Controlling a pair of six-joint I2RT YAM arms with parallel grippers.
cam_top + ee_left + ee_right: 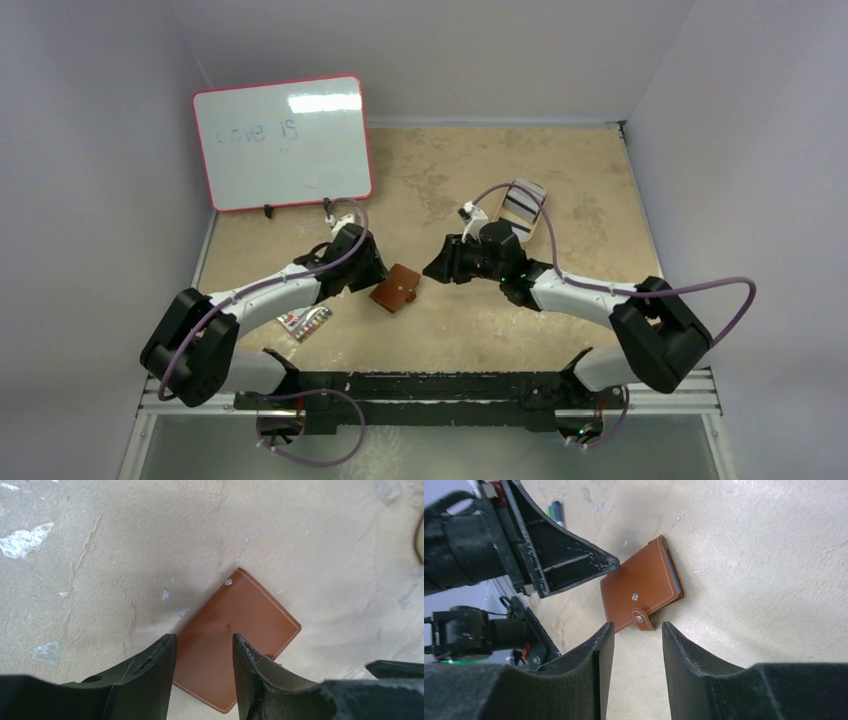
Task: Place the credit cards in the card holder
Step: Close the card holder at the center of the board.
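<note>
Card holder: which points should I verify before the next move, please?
1. Card holder lies flat on the table: ok.
2. Card holder opened for loading: not ok, it is folded shut.
3. Left gripper open: ok.
4. Right gripper open: ok.
5. Credit cards located: ok, far right of the table.
6. Cards already inside the holder: cannot tell.

Occluded details.
The shut card holder (641, 592) is hiding its slots; the left arm (285, 290) is partly covering a small unidentifiable item (306, 323).
</note>
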